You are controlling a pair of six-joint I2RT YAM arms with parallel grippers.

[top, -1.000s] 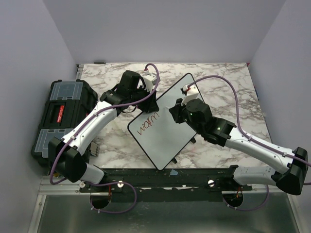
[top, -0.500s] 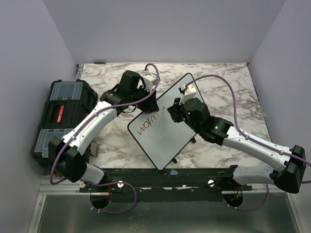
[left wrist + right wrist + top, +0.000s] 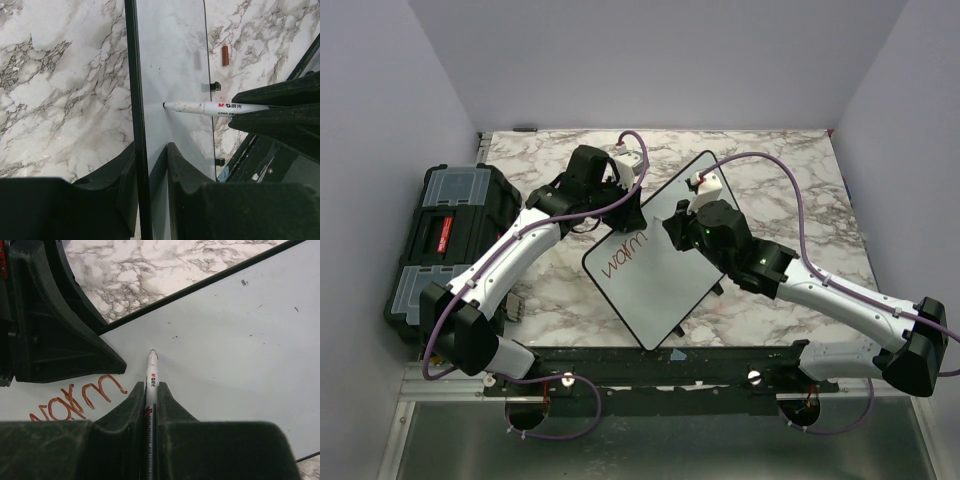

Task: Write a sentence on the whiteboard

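One black toolbox (image 3: 450,232) left of whiteboard (image 3: 658,288) | red cylinder (image 3: 225,56) on table (image 3: 800,170)

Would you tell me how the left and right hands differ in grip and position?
The left hand clamps the thin black rim of the large white rectangular whiteboard; the right hand is shut on a white marker pen. The left hand sits at the board's edge, the right hand over its face. Both are black and closed on something.
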